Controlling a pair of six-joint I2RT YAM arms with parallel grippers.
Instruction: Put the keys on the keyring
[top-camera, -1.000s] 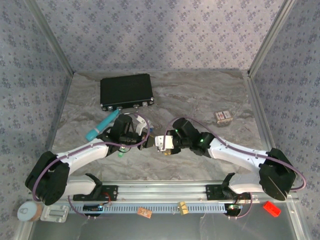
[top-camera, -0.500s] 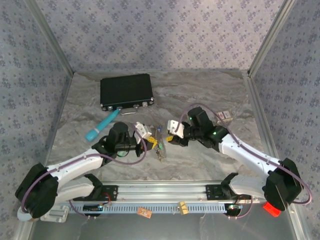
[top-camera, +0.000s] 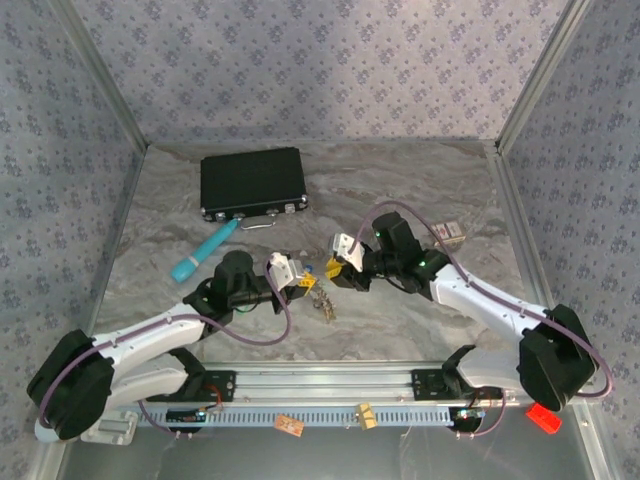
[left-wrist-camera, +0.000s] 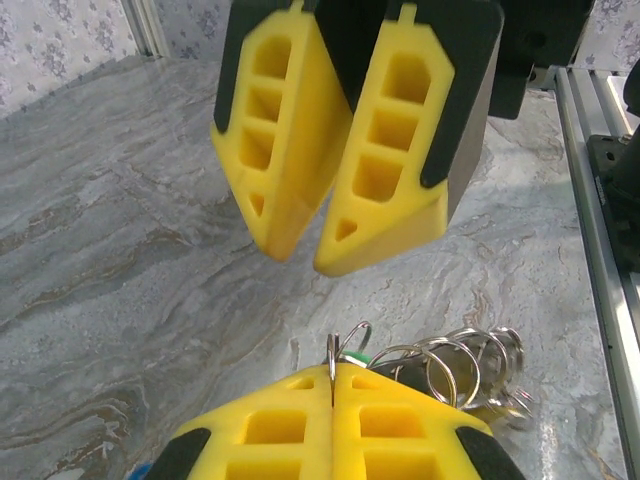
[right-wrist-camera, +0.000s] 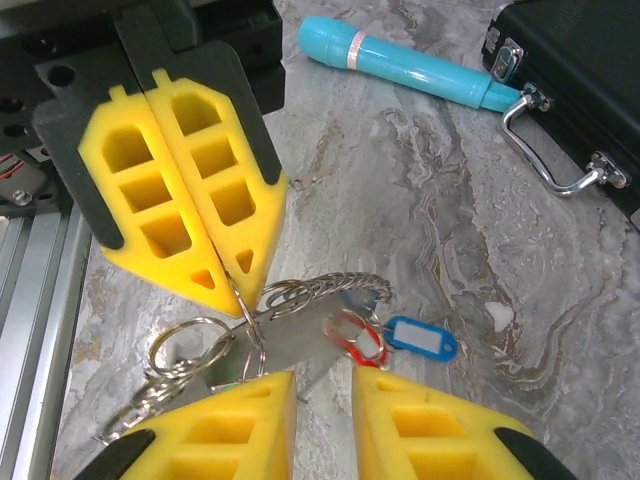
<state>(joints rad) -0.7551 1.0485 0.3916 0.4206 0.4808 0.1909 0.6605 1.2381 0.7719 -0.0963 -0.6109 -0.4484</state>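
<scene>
My left gripper is shut on the keyring, a thin metal loop standing edge-on between its yellow pads. From the right wrist, the left gripper pinches that loop, and a short chain with several rings trails from it. The keys hang from the left gripper: a red tag, a blue tag and a green one mostly hidden. My right gripper is open just short of the red tag, nothing between its fingers. From above, the left gripper and right gripper face each other over the bunch.
A black case with a metal handle sits at the back left. A teal tube lies in front of it. A small box is at the right. The aluminium rail runs along the near edge.
The right gripper has let go, opened and risen a little. The left arm has risen a little, and the bunch hangs from its gripper.
</scene>
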